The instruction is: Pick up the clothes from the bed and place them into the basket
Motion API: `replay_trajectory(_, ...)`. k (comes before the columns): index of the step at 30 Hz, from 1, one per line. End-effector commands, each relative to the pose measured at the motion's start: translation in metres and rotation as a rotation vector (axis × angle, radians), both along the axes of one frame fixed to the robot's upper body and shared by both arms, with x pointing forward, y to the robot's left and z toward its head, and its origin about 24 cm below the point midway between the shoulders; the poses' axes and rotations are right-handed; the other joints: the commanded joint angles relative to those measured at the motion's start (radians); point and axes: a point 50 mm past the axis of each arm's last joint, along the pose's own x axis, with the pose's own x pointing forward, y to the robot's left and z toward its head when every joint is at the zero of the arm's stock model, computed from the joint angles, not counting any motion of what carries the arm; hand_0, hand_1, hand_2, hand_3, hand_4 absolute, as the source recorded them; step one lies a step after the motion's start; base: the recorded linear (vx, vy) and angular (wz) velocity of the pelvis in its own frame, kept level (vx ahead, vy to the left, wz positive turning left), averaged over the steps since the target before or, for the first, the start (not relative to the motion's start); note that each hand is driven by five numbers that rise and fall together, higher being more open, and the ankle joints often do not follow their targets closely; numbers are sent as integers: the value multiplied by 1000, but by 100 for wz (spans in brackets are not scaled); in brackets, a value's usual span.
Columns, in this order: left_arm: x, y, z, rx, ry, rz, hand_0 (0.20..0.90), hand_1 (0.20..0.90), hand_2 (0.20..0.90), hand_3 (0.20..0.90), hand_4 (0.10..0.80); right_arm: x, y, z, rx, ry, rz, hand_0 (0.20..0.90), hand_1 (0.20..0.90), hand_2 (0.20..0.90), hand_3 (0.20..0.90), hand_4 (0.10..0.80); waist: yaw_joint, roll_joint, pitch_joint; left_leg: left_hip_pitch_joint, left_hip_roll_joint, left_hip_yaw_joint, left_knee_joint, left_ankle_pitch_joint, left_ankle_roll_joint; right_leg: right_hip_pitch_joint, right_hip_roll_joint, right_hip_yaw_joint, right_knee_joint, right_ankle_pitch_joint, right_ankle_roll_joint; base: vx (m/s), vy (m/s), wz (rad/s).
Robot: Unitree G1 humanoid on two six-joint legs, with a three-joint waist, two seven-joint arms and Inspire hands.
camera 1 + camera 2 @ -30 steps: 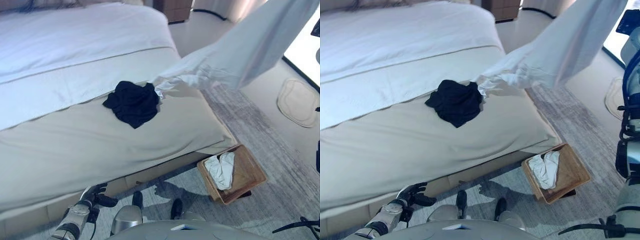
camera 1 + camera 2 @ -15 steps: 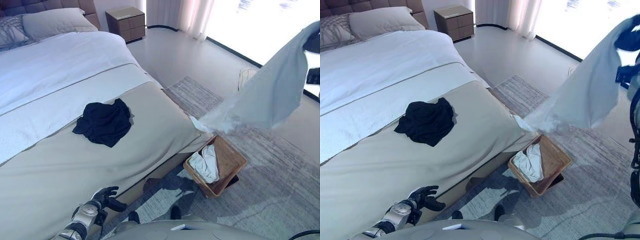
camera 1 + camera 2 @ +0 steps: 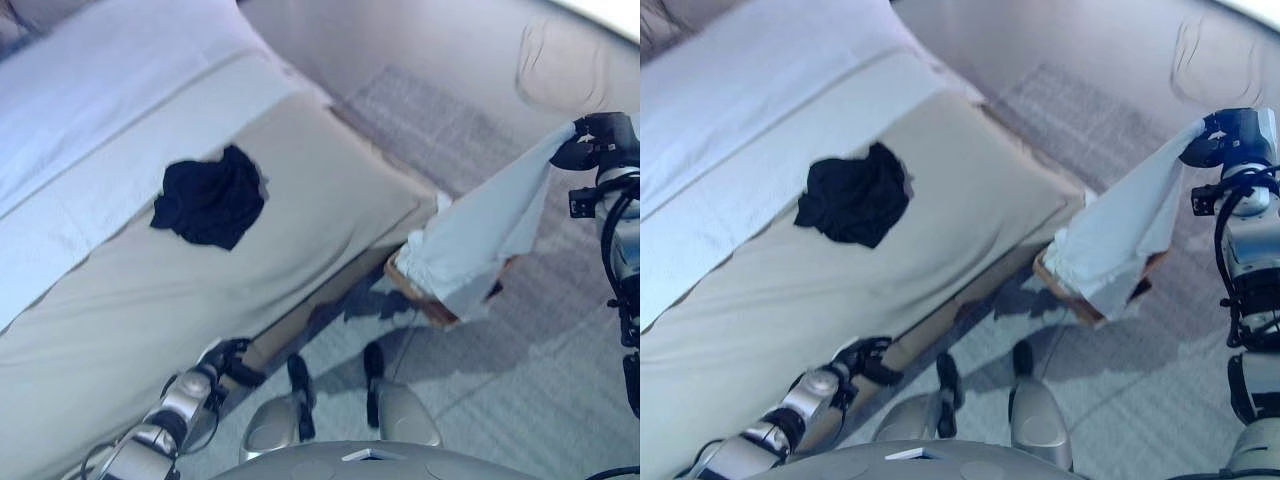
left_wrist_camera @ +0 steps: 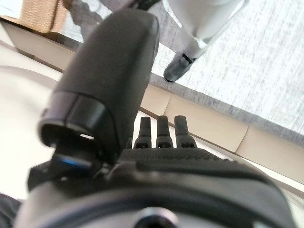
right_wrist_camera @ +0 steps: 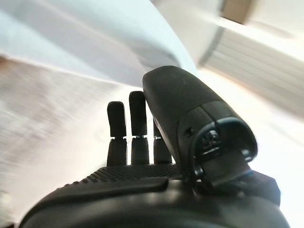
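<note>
We see the wide bed, with its beige cover and white sheet, running from the upper left down toward the lower middle of both head views. Beside its foot corner lies the grey woven rug, and on that rug stands the brown wicker basket, of which only slivers of rim show past the cloth hanging in front of it. Only the head views show the bed top and the clothes clearly. The left wrist view gives us part of the bed's cover and side panel, our own leg and foot, a strip of rug and a corner of wicker, and the right wrist view shows pale cloth beyond the fingers but blurs everything else.

The long pale-blue garment hangs from our right hand, held high at the right edge. Its long axis slants from the hand down and leftward, and its lower end drapes over the basket. In the head views the hand is bunched at the top of the cloth, but in its own wrist view its fingers look straight; it holds the cloth in a pinch.

The crumpled black garment lies on the beige cover, well apart from both hands.

Our left hand sits low beside the bed's edge, holding nothing, its fingers loosely extended.
</note>
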Motion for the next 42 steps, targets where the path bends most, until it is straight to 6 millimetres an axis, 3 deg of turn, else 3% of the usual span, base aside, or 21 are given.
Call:
replay_trajectory(1,24,11,24,-4,-152,35,900,900,900,900,800,11,23,68,-120,-267,41,300,300,300,200,100,-5,-26,63,-121,-21,-71,222,-142,19,-41,-26,-61,141,-119,-50,-197,-106,4)
replay_trajectory(5,43,17,47,-38,-260,59,900,900,900,900,800,17,25,59,-130,-244,7,300,300,300,200,100,-5,15,132,-257,-32,-77,319,-142,27,-178,-23,-58,263,-150,-68,-146,-88,2)
replay_trajectory(6,46,18,50,-42,-274,59,900,900,900,900,800,18,23,58,-139,-226,-8,387,387,387,302,202,-4,27,145,-275,-34,-77,325,-138,27,-201,-21,-56,284,-157,-71,-48,-14,4)
replay_trajectory(7,47,18,52,-48,-283,61,900,900,900,900,800,19,23,57,-144,-220,-19,387,387,387,302,202,-4,35,152,-284,-37,-77,326,-134,27,-213,-21,-54,294,-160,-72,60,-4,5)
replay_trajectory(8,47,18,52,-52,-286,64,900,900,900,900,800,19,22,56,-151,-206,-33,775,775,775,755,655,-4,43,156,-280,-41,-84,332,-157,21,-214,-19,-44,312,-189,-66,74,5,5)
replay_trajectory(9,48,19,54,-58,-294,68,900,900,900,900,800,19,19,53,-159,-180,-50,900,900,900,900,800,-4,51,164,-290,-45,-82,332,-154,21,-230,-20,-42,326,-195,-66,76,8,4)
replay_trajectory(14,46,24,56,-75,-303,85,900,900,900,900,800,16,4,44,-164,-125,-165,900,900,900,900,800,4,88,177,-338,-60,-77,308,-122,19,-303,-28,-39,370,-208,-66,15,16,-2)
replay_trajectory(16,42,24,54,-85,-297,82,900,900,900,900,800,10,-12,38,-148,-90,-264,900,900,900,900,800,14,107,177,-348,-67,-78,284,-104,17,-321,-35,-45,376,-212,-66,52,39,-2)
replay_trajectory(21,37,23,50,-95,-282,72,900,900,900,900,800,-1,-32,29,-117,-32,-380,900,900,900,900,800,23,122,177,-335,-72,-78,247,-86,13,-314,-40,-55,363,-212,-68,50,46,1)
replay_trajectory(25,30,22,46,-104,-274,68,900,900,900,900,800,-15,-46,38,-312,-18,-486,900,900,900,900,800,27,121,177,-287,-72,-83,191,-68,10,-269,-41,-68,322,-198,-63,71,64,11)
replay_trajectory(29,26,21,44,-121,-274,81,900,900,900,900,800,-15,-32,61,-489,-111,-447,900,900,900,900,800,26,115,177,-243,-67,-81,132,-29,13,-224,-35,-82,261,-151,-60,35,109,9)
replay_trajectory(33,19,21,37,-136,-244,124,900,900,900,900,800,-5,20,81,-619,-242,-209,900,900,900,900,800,24,85,157,-170,-66,-84,58,-15,8,-156,-30,-82,195,-131,-41,88,170,6)
replay_trajectory(37,9,22,26,-137,-195,170,900,900,900,900,800,1,61,76,-699,-246,17,900,900,900,900,800,41,38,113,-113,-64,-92,13,-18,11,-87,-35,-95,134,-113,-25,124,160,12)
replay_trajectory(42,-7,24,14,-106,-133,165,900,900,900,900,800,8,79,60,-766,-164,154,900,900,900,900,800,97,-18,74,-80,-74,-118,33,-43,25,1,-61,-139,90,-100,-13,146,118,26)
